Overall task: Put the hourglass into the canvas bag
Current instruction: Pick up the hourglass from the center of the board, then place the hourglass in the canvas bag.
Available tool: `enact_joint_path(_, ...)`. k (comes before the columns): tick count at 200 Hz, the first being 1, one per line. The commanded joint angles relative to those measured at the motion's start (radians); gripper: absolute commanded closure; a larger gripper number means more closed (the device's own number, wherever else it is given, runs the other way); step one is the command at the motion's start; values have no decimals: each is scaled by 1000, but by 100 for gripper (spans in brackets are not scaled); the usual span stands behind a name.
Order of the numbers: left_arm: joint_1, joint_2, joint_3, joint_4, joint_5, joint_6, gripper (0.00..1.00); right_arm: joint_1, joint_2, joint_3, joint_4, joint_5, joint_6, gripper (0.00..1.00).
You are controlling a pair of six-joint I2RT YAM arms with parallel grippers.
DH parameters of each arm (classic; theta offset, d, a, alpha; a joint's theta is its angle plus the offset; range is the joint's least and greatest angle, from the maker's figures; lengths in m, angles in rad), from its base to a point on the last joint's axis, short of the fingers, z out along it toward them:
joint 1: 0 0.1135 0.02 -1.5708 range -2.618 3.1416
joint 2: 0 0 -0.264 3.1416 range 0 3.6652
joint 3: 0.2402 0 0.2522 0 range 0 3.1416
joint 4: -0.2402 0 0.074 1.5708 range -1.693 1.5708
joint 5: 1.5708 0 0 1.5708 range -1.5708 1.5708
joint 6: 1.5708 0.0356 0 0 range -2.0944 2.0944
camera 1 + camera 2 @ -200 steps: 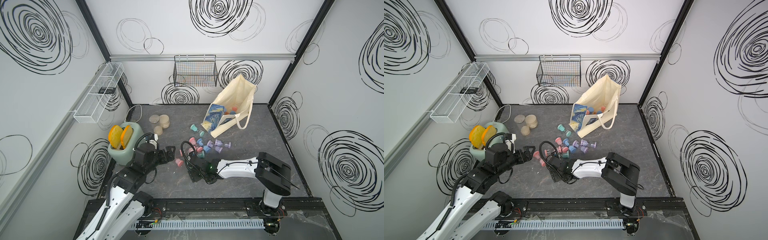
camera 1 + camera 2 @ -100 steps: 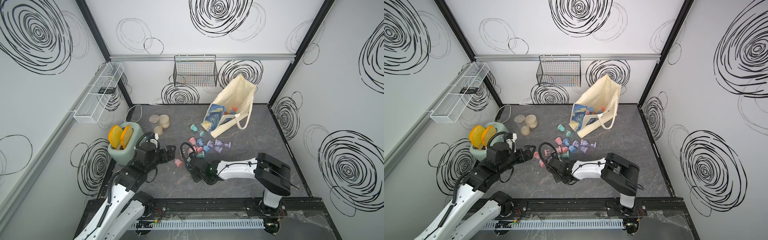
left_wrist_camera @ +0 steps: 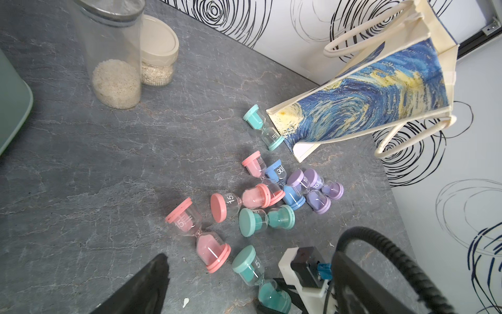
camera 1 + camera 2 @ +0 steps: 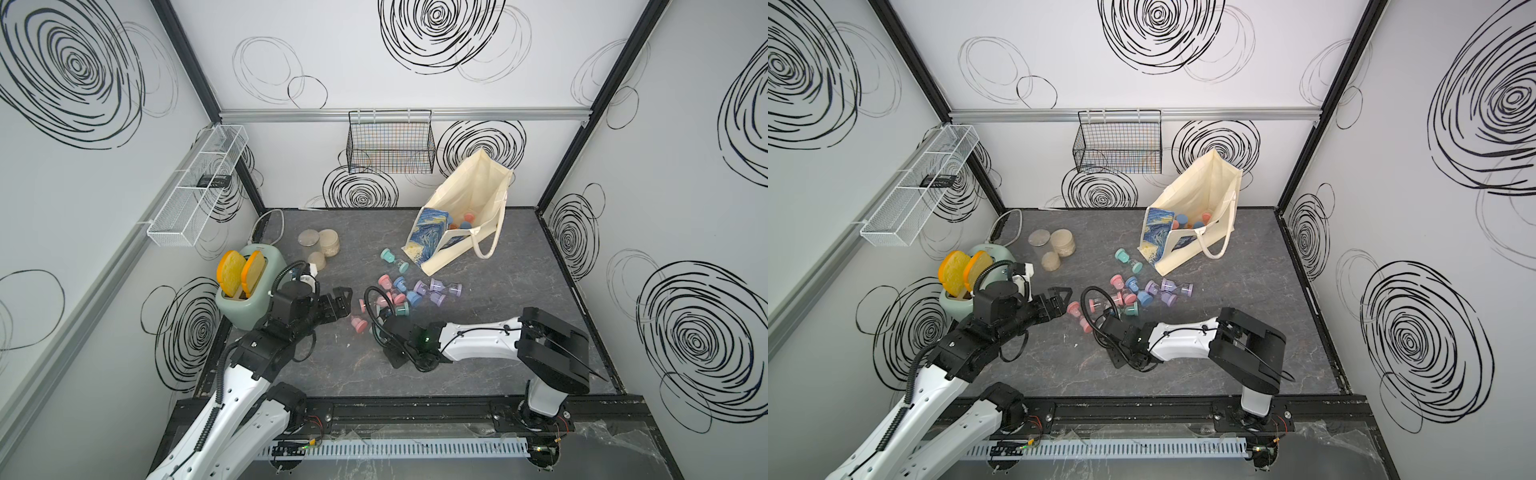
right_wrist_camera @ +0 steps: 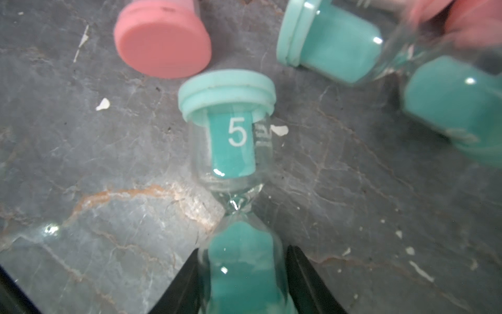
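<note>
A teal hourglass (image 5: 231, 130) marked 5 lies low on the grey table; it also shows in the left wrist view (image 3: 248, 267). My right gripper (image 5: 241, 274) is shut on its lower bulb, one black finger (image 5: 184, 285) on each side. The left gripper (image 4: 348, 302) hovers open just left of the pile, holding nothing. The canvas bag (image 4: 469, 195) (image 4: 1200, 187) leans at the back right with its mouth open upward and several hourglasses inside. Its blue-and-yellow print (image 3: 366, 100) faces the pile.
Several loose pink, blue, purple and teal hourglasses (image 4: 415, 291) lie between the grippers and the bag, one teal (image 3: 262, 127) touching the bag's corner. A green toaster (image 4: 249, 291) and jars (image 4: 320, 241) stand left. A black wire basket (image 4: 390, 145) hangs on the back wall.
The right gripper's jaws have closed onto the teal hourglass's bulb. Both arms have hardly shifted.
</note>
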Motion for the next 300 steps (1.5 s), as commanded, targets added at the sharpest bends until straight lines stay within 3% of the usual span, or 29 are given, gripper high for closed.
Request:
enact_joint_path(1, 6, 5, 44, 41, -5, -3, 4, -11, -62, -8, -11, -31, 2, 60)
enact_joint_path(106, 4, 67, 134, 109, 38, 6, 4, -158, -373, -54, 11, -86, -3, 68)
enact_joint_path(161, -57, 156, 216, 238, 48, 3, 4, -324, -549, 75, 2, 45, -79, 68)
enact_joint_path(202, -161, 274, 292, 355, 20, 6, 4, -535, -487, 281, -57, 62, -139, 69)
enact_joint_path(252, -244, 457, 372, 510, 29, -7, 4, -797, -287, 494, -99, 116, -210, 68)
enact_joint_path(300, -281, 628, 442, 605, 55, -15, 4, -918, -77, 645, -126, 62, -248, 65)
